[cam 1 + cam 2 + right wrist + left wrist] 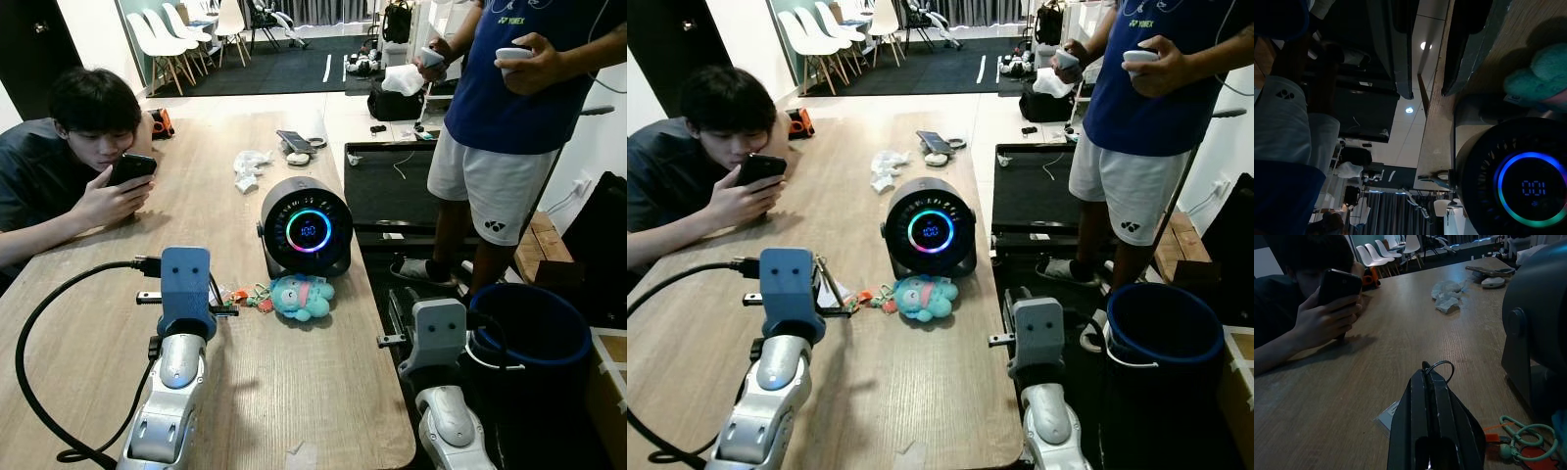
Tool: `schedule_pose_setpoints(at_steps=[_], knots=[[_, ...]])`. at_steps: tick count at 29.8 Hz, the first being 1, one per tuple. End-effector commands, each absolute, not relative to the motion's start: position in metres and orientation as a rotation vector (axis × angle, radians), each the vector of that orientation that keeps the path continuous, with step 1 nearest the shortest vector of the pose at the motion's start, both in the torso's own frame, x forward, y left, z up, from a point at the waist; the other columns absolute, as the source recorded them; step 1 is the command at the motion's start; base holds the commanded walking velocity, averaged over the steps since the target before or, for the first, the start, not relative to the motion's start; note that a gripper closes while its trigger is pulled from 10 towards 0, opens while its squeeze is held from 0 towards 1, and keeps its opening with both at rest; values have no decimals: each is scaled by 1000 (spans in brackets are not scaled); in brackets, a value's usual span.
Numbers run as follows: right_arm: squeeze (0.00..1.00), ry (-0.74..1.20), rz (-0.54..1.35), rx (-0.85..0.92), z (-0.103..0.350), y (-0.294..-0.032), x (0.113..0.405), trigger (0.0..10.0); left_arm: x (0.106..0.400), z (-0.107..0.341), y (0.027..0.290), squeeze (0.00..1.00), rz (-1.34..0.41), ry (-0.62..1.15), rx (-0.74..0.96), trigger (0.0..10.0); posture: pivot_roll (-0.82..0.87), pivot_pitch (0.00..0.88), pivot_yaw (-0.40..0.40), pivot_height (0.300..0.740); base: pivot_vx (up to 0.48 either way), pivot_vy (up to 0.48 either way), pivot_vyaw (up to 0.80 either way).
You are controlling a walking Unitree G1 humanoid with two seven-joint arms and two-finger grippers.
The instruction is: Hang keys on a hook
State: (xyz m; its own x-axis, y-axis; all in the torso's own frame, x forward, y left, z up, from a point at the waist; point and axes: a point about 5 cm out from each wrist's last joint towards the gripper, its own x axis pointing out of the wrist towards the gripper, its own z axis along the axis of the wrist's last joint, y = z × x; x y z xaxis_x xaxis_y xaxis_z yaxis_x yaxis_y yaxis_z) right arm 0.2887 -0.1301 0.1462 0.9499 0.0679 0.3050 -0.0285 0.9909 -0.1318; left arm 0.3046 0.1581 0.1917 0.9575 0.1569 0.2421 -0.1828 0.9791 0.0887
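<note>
Roughly, stage: early; the keys are gripped but nothing is hung yet
Keys: the bunch (257, 297), with orange tags and a teal cord, lies on the wooden table (294, 401) just in front of the round black speaker (307, 227), touching a blue plush toy (302, 297) that seems part of it
Ring: a thin wire key ring (1442, 368) sticks out past the left fingertips in the left wrist view
Left gripper: the left gripper (1426, 374) is low over the table at the left end of the bunch, its two black fingers pressed together, apparently pinching the ring
Right gripper: the right gripper is off the right edge of the table beside a blue bin (534, 338); I cannot tell whether its fingers are open or closed
Hook: none can be made out anywhere around the table, so the destination is unknown from here
Done: the reach and, by my reading, the pinch on the ring
Left: lifting the bunch clear of the table, finding the hook, carrying the keys to it, threading the ring over it, letting go
People: one person (69, 166) sits at the table with a phone; another (509, 117) stands at the right holding controllers
</note>
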Motion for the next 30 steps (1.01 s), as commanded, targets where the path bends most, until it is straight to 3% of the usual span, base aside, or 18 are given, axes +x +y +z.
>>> schedule_pose_setpoints(at_steps=[1, 30], knots=[[0, -300, 57, -128, 142, -129, 288, 10000, 303, 185, 161, 0, 184, -219, 120, 10000, 45, 122, 107, 740, -274, 0, 0], [0, -301, 60, -121, 142, -125, 289, 10000, 304, 185, 162, 0, 187, -219, 135, 10000, 52, 123, 110, 740, -295, 0, 0]])
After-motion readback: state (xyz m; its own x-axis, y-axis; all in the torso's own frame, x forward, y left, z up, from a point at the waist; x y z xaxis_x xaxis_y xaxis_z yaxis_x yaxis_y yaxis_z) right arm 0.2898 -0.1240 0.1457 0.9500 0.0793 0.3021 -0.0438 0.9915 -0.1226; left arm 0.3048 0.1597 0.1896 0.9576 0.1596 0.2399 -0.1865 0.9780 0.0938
